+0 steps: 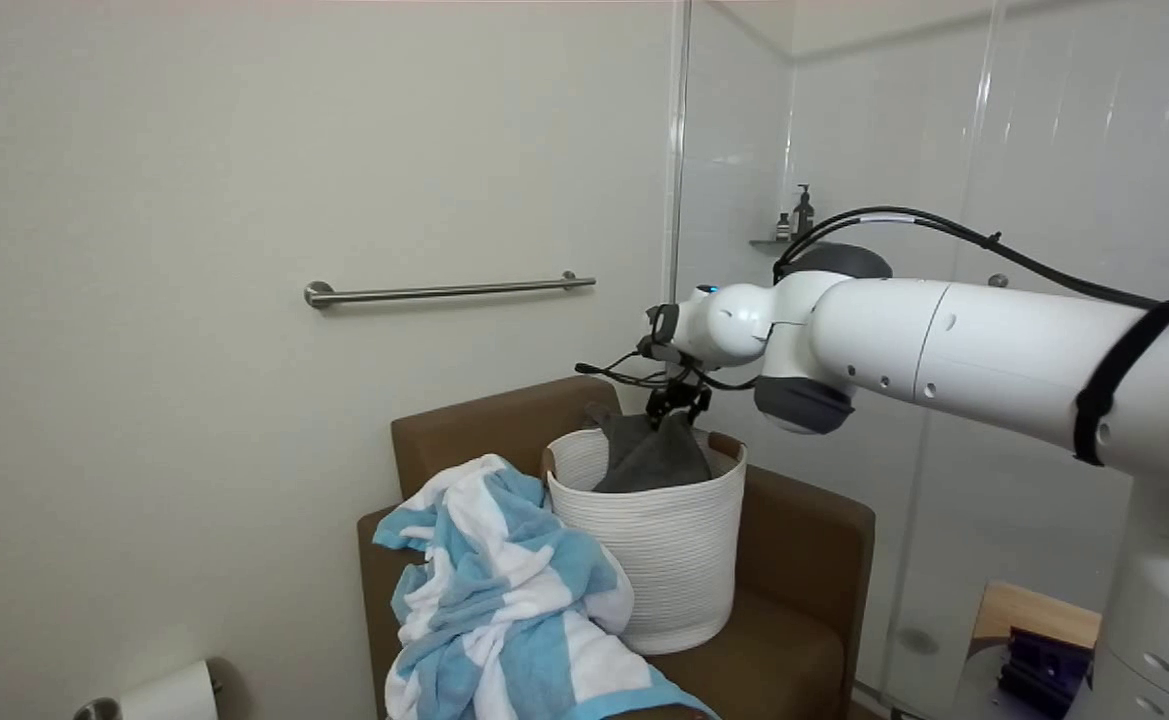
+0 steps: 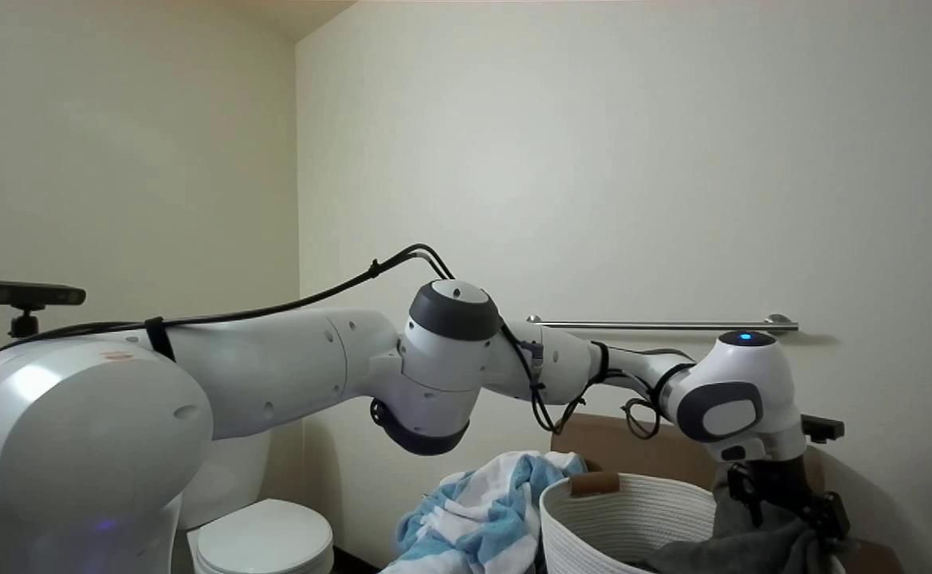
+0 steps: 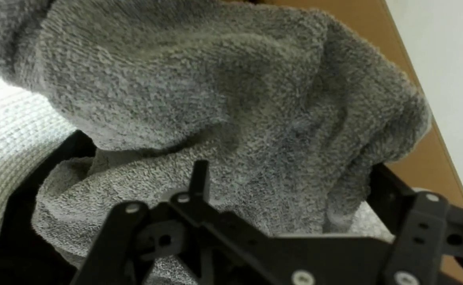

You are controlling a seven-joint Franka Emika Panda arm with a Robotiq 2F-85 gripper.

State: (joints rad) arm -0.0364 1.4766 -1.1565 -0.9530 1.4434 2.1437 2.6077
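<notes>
A dark grey towel (image 1: 649, 455) lies bunched in the mouth of a white woven basket (image 1: 644, 560), part of it reaching over the basket's back rim. My gripper (image 1: 677, 413) points down right at the top of this towel. In the wrist view the gripper (image 3: 290, 180) is open, its fingers (image 3: 200, 180) set wide apart. Towel folds (image 3: 271, 174) rise between them and seem to touch the finger on the right; no pinch on the cloth shows. The fingertips are partly lost against the dark towel (image 2: 741, 554) in an exterior view.
The basket stands on a brown armchair (image 1: 794, 640). Beside it a blue and white striped towel (image 1: 514, 580) is heaped over the chair's arm. A metal towel bar (image 1: 454, 291) runs along the wall behind. A glass shower panel (image 1: 944, 480) and a toilet (image 2: 265, 538) are nearby.
</notes>
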